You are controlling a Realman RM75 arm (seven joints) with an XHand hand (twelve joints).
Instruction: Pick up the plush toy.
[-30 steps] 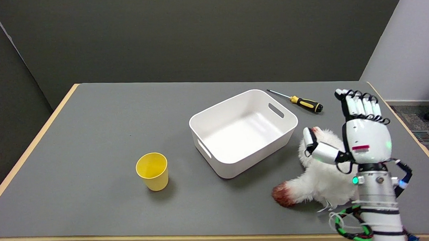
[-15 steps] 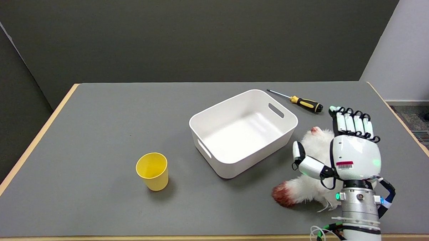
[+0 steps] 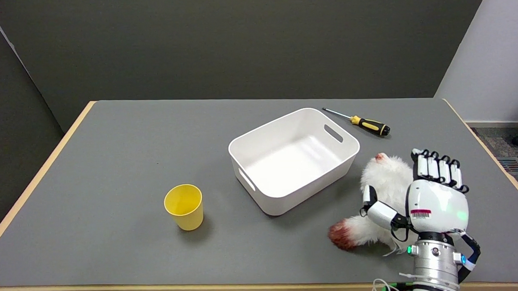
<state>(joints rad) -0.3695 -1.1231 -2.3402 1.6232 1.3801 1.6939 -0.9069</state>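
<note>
The plush toy point(image 3: 383, 188) lies on the grey worktop point(image 3: 113, 168) toward its near right part, just right of the white bin point(image 3: 291, 155) and apart from it by a narrow strip of bare surface. It is white and fluffy, with a reddish-brown tip at each visible end. Its long axis runs on a diagonal, from the brown-tipped end near the front edge point(image 3: 342, 239) up and back to the smaller reddish spot point(image 3: 379, 157) pointing toward the far side.

The right hand point(image 3: 433, 197) sits over the toy's right half, the arm rising from the picture's lower right edge, the back of the hand facing the camera. Its fingers point(image 3: 436, 169) stretch straight forward, side by side, to the right of the plush, while the thumb point(image 3: 373, 204) juts out to the left across the toy's middle. The fingers are spread from the thumb and nothing is gripped; whether the palm touches the fur I cannot tell.

A screwdriver point(image 3: 364, 123) with a yellow and black handle lies behind the bin, well apart from the toy. A yellow cup point(image 3: 184, 206) stands upright far to the left. Bare worktop lies in front of the toy up to the wooden front edge, and to the right of the hand up to the right edge.
</note>
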